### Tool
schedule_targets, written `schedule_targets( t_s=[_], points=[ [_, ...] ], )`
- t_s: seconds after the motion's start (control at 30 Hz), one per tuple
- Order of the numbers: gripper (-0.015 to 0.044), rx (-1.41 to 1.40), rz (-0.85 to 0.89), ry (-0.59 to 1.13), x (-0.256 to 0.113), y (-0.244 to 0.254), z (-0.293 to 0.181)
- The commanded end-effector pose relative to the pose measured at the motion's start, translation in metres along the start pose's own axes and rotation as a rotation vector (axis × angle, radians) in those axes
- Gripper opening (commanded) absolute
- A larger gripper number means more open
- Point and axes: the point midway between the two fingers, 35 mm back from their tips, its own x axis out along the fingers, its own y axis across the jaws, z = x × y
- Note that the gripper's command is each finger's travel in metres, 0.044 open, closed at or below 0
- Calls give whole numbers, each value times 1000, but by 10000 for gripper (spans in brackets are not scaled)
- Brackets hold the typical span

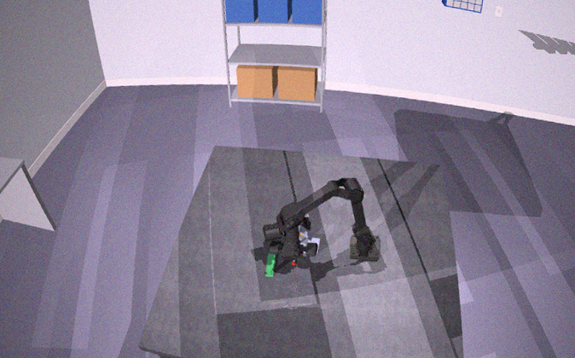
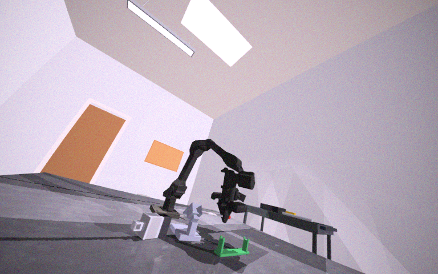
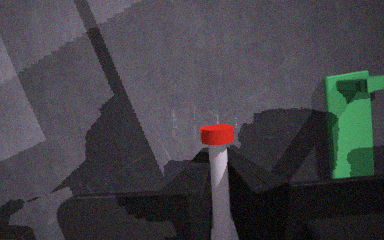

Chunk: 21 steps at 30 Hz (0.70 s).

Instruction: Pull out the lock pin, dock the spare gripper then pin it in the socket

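My gripper [image 1: 281, 268] [image 2: 225, 221] [image 3: 214, 154] is shut on the lock pin, fingers pointing down, held above the table. The pin's red head [image 1: 293, 263] [image 2: 229, 217] [image 3: 217, 135] sticks out beyond the fingertips, with its pale shaft between them. A white block [image 2: 152, 226] with a hollow square stub stands on the table. Beside it is a pale lavender piece [image 2: 193, 226] with a flat base, a post and a forked top. Which is mount and which is spare gripper I cannot tell for certain. Both are mostly hidden by the arm in the top view.
A green cradle [image 1: 270, 266] [image 2: 232, 252] [image 3: 352, 135] with two notched uprights stands on the table close to the gripper. The arm's base [image 1: 373, 254] is to the right in the top view. A pale part [image 3: 47, 215] shows at the wrist view's bottom centre.
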Motion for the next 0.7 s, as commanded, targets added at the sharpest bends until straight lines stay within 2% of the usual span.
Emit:
schedule_targets(
  t_s=[0.0,0.67],
  points=[
    [0,2,-3,-7,-3,-2,5],
    [0,5,17,-3,-4,-2,16]
  ],
)
